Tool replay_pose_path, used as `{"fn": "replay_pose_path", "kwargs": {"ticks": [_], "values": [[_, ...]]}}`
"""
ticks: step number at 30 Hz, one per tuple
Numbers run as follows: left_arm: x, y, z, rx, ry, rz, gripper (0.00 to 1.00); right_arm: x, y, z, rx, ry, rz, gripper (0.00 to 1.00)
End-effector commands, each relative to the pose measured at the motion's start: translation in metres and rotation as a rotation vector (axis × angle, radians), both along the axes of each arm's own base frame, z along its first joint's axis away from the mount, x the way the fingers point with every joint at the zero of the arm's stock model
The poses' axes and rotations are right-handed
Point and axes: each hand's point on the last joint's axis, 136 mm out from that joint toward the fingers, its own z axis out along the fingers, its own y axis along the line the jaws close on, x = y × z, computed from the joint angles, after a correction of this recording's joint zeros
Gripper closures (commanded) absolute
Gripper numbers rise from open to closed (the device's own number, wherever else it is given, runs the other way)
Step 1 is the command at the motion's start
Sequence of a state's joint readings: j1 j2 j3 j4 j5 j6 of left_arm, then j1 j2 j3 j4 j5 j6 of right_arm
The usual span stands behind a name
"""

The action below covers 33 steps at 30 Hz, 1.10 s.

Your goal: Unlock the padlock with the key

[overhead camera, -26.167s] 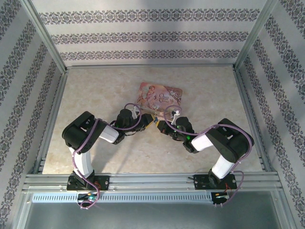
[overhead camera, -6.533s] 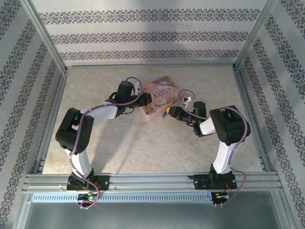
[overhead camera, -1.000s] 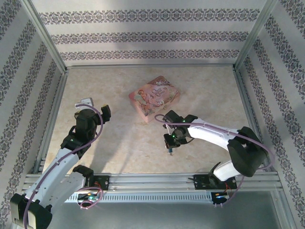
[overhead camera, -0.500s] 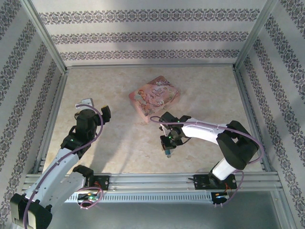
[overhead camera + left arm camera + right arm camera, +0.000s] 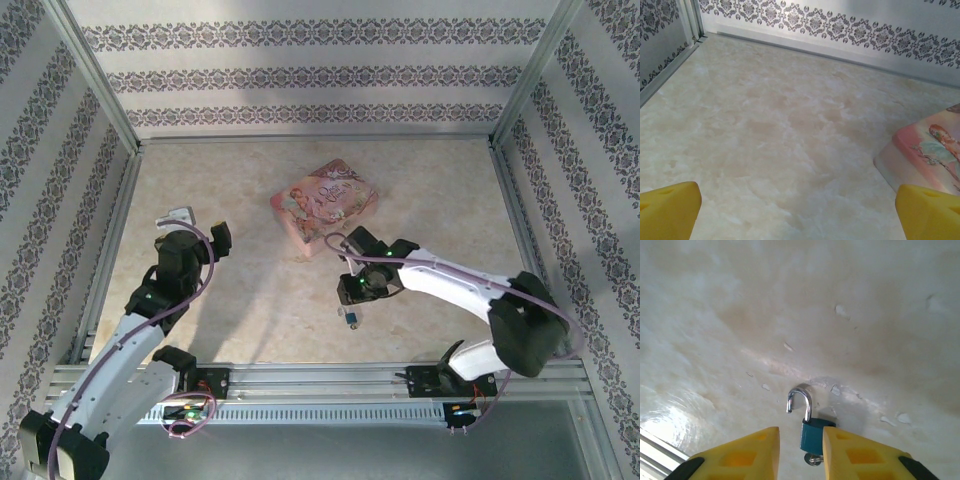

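Marbled table (image 5: 250, 310) within patterned walls, overhead view: left gripper (image 5: 200, 228) spread wide on the table's left side, well apart from the pink box (image 5: 325, 198); right gripper (image 5: 352, 298) points down at the padlock (image 5: 352, 318), which lies near the table's front edge. Left wrist view: yellow fingertips (image 5: 667, 210) sit at opposite lower corners, box at right. Right wrist view: fingers (image 5: 740, 457) slightly parted, padlock flat on the table in the gap, one shackle (image 5: 801, 400) end free of the body.
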<state>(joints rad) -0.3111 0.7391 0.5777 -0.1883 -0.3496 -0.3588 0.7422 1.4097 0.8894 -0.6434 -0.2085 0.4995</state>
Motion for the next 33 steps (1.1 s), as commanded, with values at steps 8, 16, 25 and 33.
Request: {"fn": "replay_pose_path", "kwargs": {"ticks": [8, 16, 25, 33], "values": [[-0.008, 0.012, -0.01, 0.004, 0.004, 0.047, 0.0, 0.052, -0.088, 0.08, -0.024, -0.439, -0.211, 0.57], [-0.007, 0.016, -0.011, 0.027, -0.016, 0.059, 0.01, 0.071, -0.15, 0.105, -0.042, -0.675, -0.341, 0.4], [-0.004, 0.023, -0.016, 0.072, -0.066, 0.084, 0.01, 0.095, -0.213, 0.097, -0.089, -0.945, -0.513, 0.01], [0.011, 0.031, -0.023, 0.169, -0.044, 0.089, 0.01, 0.116, -0.236, 0.071, -0.097, -1.057, -0.561, 0.02]]}}
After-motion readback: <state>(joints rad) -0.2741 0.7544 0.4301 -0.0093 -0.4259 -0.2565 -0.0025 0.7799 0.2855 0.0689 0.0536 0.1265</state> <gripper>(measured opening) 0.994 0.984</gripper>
